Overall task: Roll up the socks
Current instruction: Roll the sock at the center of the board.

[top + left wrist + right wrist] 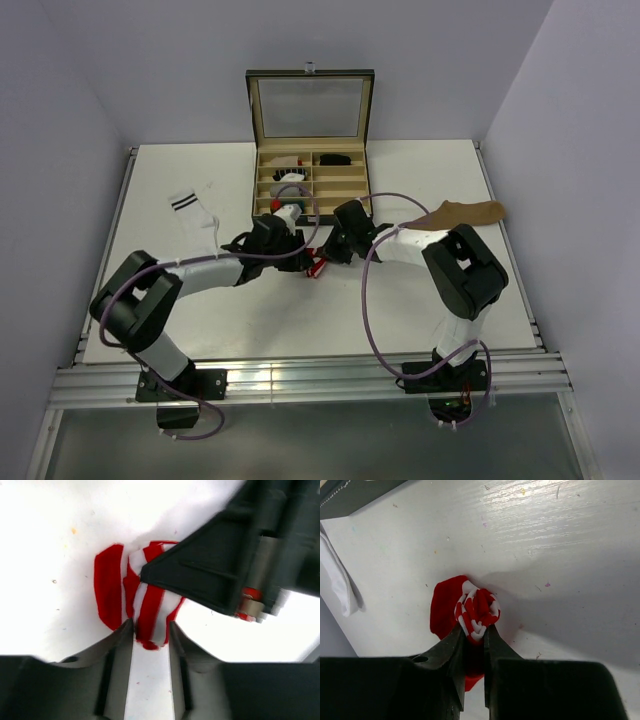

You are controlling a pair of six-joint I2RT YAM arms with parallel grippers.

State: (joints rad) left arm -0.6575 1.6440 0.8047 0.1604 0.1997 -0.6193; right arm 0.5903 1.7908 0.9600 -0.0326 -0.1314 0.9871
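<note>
The red-and-white striped sock lies partly rolled on the white table between both grippers. In the right wrist view its rolled end is pinched between my right gripper's jaws, with a flat red part beside it. In the left wrist view my left gripper has its fingers open near the sock. The right gripper's black finger covers part of the sock there. The white sock with dark cuff stripes lies at the left. The tan sock lies at the right.
An open compartment box with its glass lid raised stands at the back middle, just behind both wrists. It holds small rolled bundles, one black. Its dark corner shows in the right wrist view.
</note>
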